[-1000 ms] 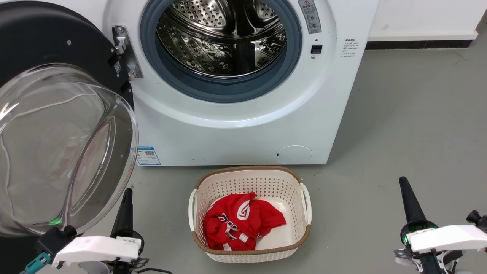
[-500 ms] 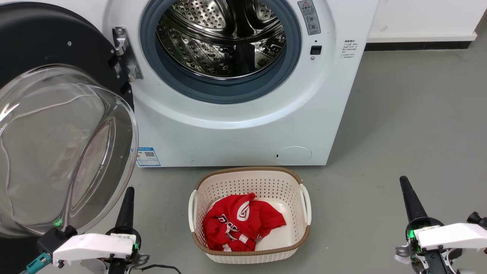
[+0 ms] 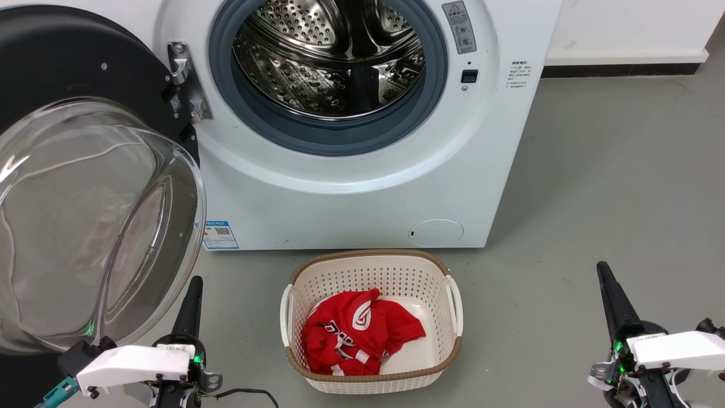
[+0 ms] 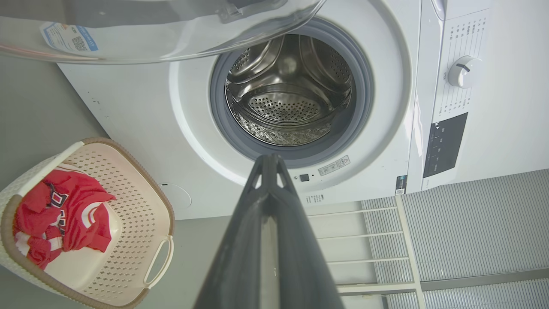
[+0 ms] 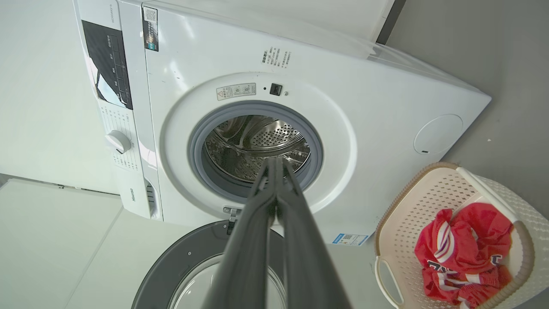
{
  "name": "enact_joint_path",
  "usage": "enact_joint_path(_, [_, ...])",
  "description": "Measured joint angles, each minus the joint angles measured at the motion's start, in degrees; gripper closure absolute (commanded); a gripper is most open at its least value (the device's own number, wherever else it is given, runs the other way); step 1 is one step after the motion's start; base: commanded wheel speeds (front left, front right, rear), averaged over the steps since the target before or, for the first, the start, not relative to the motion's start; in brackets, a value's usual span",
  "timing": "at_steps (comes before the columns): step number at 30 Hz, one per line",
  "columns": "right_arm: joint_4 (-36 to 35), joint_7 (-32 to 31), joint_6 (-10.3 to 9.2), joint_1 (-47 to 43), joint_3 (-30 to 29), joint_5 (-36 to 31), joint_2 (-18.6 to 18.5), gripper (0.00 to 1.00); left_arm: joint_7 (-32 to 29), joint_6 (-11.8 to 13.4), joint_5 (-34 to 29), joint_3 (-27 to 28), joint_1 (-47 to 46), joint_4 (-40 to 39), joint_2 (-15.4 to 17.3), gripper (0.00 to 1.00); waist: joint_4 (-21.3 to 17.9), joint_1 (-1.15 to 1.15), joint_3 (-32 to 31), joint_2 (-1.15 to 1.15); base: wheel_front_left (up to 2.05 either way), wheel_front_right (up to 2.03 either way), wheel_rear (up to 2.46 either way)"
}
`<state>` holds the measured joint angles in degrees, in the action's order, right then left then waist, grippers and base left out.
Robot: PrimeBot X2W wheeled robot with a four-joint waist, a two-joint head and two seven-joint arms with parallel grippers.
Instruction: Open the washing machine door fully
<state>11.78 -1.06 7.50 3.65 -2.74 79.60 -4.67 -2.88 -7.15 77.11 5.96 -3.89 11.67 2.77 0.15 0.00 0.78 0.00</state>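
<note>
The washing machine door (image 3: 68, 68) is swung wide to the left on its hinge (image 3: 184, 79), black rim and bulging clear glass bowl (image 3: 85, 226) facing me. Its rim also shows in the right wrist view (image 5: 180, 266), and its glass edge (image 4: 150, 34) in the left wrist view. The steel drum (image 3: 331, 54) lies open inside the grey rubber ring. My left gripper (image 3: 195, 280) is shut, low at the lower left, just right of the glass bowl and apart from it. My right gripper (image 3: 601, 266) is shut at the lower right, holding nothing.
A cream perforated basket (image 3: 374, 379) with a red garment (image 3: 354, 331) stands on the grey floor in front of the machine. A small round white flap (image 3: 436, 232) sits low on the front panel. A white wall and dark skirting run at the right.
Both grippers have turned slightly in the head view and the picture has shifted a little. The door has not moved.
</note>
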Motion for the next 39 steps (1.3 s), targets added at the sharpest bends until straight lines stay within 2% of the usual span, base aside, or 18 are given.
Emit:
enact_joint_path(31, [1.9, -3.4, -0.01, 1.9, -1.5, 13.2, 0.1, 1.0, -3.3, -0.3, 13.9, 0.4, -2.0, 2.2, 0.0, 1.0, -0.1, 0.0, -0.5, 0.0, 0.0, 0.0, 0.0])
enact_joint_path(39, [2.1, -3.9, -0.01, 2.0, -1.8, 14.5, 0.2, 1.0, -3.7, -0.3, 15.3, 0.5, -2.1, 2.5, 0.0, 1.0, -0.1, 0.0, -0.6, 0.0, 0.0, 0.0, 0.0])
